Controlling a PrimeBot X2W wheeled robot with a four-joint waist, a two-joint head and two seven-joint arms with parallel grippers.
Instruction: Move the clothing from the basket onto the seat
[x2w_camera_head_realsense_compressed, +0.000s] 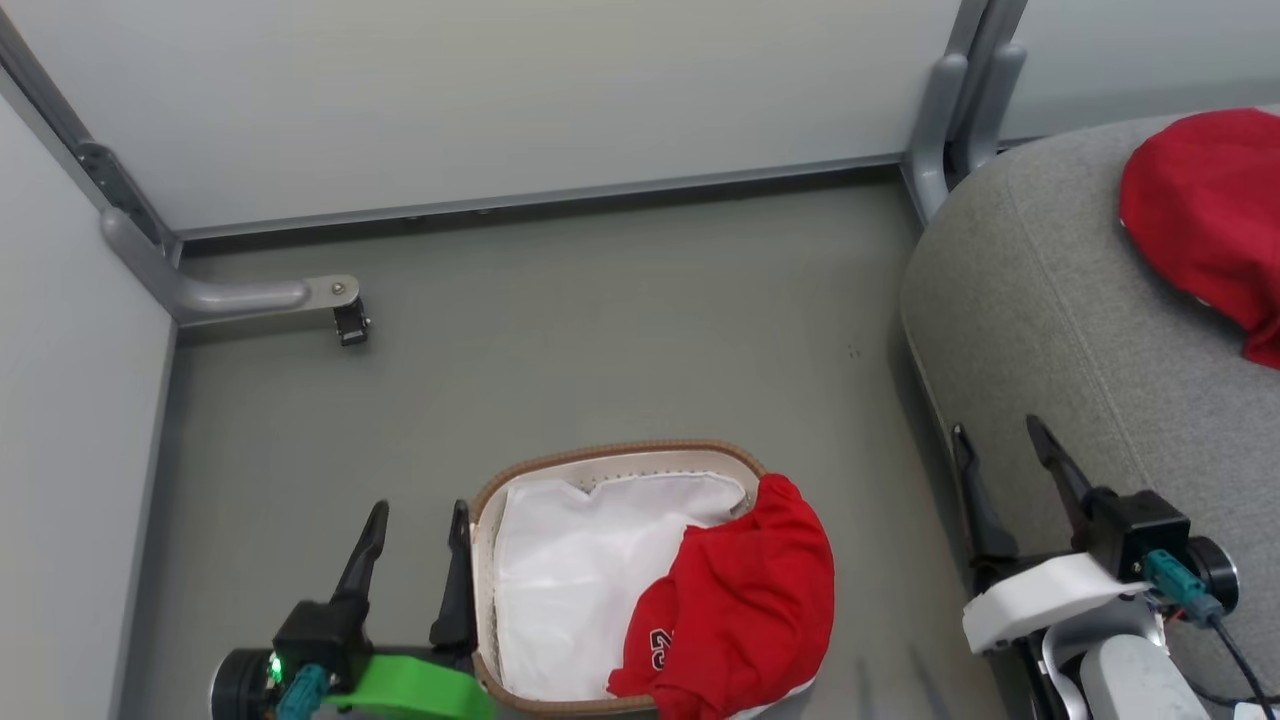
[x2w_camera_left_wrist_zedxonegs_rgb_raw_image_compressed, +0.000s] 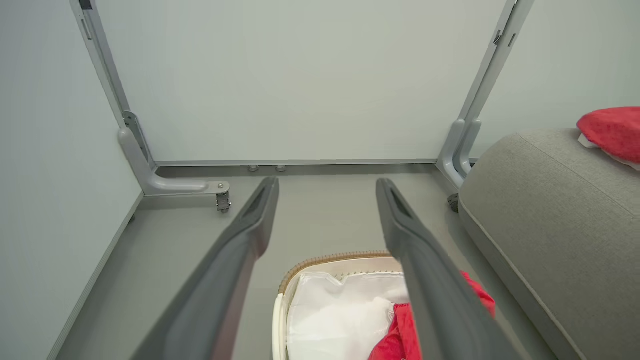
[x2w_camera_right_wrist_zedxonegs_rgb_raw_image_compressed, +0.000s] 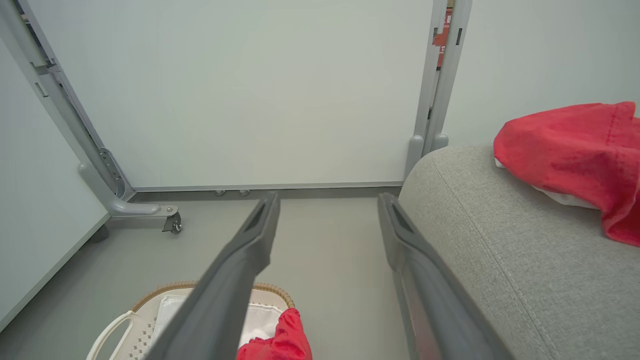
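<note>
Lying half over the right rim of the basket (x2w_camera_head_realsense_compressed: 620, 452), one red garment (x2w_camera_head_realsense_compressed: 745, 600) shows a small number print near its lower edge and covers part of the white liner (x2w_camera_head_realsense_compressed: 580, 580). The basket stands on the grey floor (x2w_camera_head_realsense_compressed: 600, 330), near the seat (x2w_camera_head_realsense_compressed: 1050, 330) and to its left. A second red garment (x2w_camera_head_realsense_compressed: 1210, 210) rests on top of the seat, well apart from the basket. The left pincer (x2w_camera_head_realsense_compressed: 420, 508) hangs just beside the basket's left wall, its two dark fingers spread and holding nothing. The right pincer (x2w_camera_head_realsense_compressed: 995, 427) is also spread and empty, by the seat's rounded edge; whether it touches the fabric I cannot tell. Behind, a caster foot (x2w_camera_head_realsense_compressed: 350, 322) sits on the floor.
</note>
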